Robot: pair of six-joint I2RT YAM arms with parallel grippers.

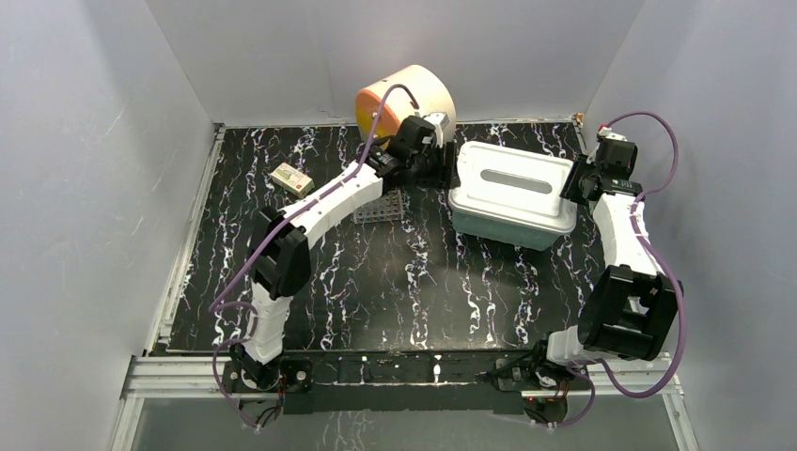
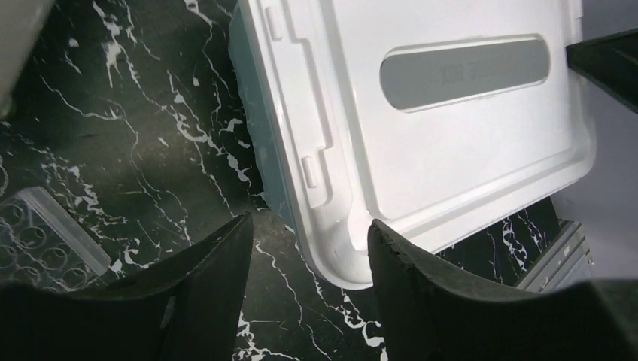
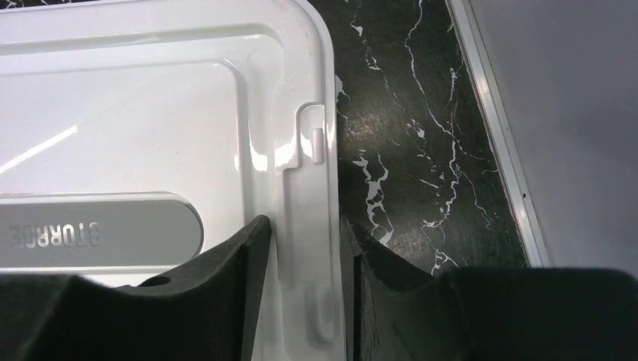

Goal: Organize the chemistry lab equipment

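**Item: storage tub, lid step**

- **Teal tub** (image 1: 512, 232): stands right of centre on the marbled black desk (image 1: 376, 282). The white lid (image 1: 512, 183) is seated flat on it.
- **Clear tube rack** (image 1: 381, 206): on the desk just left of the tub, under the left forearm, apparently empty. A small cream-and-green box (image 1: 291, 178) lies further left, well apart. No tubes, tubing coil or wooden-handled tool can be seen outside the tub.
- **Round cream-and-orange cabinet** (image 1: 414, 94): behind the left arm, at the back wall.
- **Left hand** (image 2: 310, 282): fingers about half open, holding nothing. It hovers above the lid's near-left corner, which shows in the gap.
- **Right hand** (image 3: 305, 289): fingers straddle the lid's right rim, one inside the raised edge and one outside, close against it. Whether they pinch the rim cannot be told.

**Step, as judged:** both hands are working the lid from opposite sides, most likely to lift it.

**Handling notes:**
- Bring the left hand down over the rim at the corner before closing, to match the right hand's hold.
- Seat both holds beside the moulded clip tabs (image 3: 317, 143), not on them.
- Raise both sides together and level, since an uneven pull would jam the lid or drag the tub.
- Keep the left elbow high so that it does not sweep the rack.
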